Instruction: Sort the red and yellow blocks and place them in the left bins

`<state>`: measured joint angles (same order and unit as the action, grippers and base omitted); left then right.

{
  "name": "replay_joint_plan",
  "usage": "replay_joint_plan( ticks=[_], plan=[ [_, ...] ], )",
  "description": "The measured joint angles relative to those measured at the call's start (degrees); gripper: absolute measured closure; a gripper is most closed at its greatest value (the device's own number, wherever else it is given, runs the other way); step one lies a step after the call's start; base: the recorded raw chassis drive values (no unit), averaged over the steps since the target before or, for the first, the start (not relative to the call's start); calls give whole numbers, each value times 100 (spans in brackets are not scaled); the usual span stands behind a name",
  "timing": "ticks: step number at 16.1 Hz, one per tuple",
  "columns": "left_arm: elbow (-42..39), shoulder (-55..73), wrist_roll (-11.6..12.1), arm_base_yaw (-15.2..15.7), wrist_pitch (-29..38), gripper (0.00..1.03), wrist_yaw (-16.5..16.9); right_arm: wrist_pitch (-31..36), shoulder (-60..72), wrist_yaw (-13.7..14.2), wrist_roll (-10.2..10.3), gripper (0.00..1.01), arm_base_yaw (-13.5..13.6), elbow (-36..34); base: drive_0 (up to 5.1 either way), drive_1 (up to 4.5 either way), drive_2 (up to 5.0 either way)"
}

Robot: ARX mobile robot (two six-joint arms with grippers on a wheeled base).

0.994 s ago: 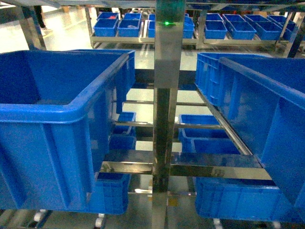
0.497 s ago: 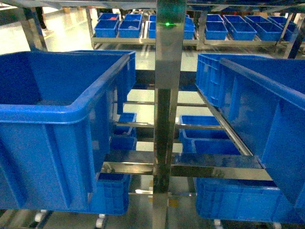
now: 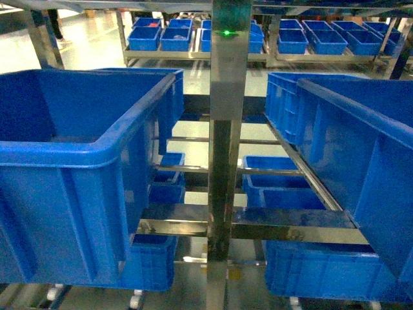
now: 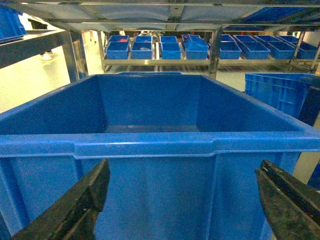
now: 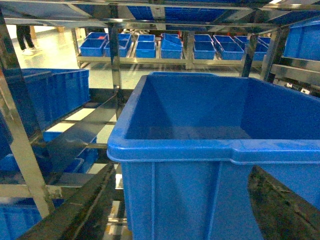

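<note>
No red or yellow blocks show in any view. A big blue bin (image 3: pixel 97 154) fills the left of the head view, and what shows of its inside is bare. The left wrist view looks at a blue bin's near wall (image 4: pixel 150 146) from close up. My left gripper (image 4: pixel 183 165) is open there, with a black finger (image 4: pixel 85 200) on each side and nothing between them. My right gripper (image 5: pixel 182 170) is open too, in front of another blue bin (image 5: pixel 200 148). Neither gripper appears in the head view.
A steel rack post (image 3: pixel 227 97) with a green light stands between the left bin and a second blue bin (image 3: pixel 361 116) on the right. Steel shelf rails (image 3: pixel 290 226) and smaller blue bins (image 3: pixel 277 181) lie below. Racks of small blue bins (image 3: pixel 322 39) line the back.
The head view has shifted very slightly, so the bins sit a touch lower in the frame. Nothing else has moved.
</note>
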<state>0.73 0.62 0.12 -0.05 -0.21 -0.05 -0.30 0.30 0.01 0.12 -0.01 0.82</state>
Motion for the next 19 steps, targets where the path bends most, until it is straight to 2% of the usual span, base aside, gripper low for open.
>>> replay_joint_plan(
  ticks=[1,2,3,19],
  plan=[
    [0,0,0,0,0,7,0,0,0,0,0,19,0,0,0,0,0],
    [0,0,4,0,0,4,2,0,0,0,0,6,0,0,0,0,0],
    [0,0,2,0,0,5,0,2,0,0,2,2,0,0,0,0,0],
    [0,0,2,0,0,5,2,0,0,0,0,3,0,0,0,0,0]
  ],
)
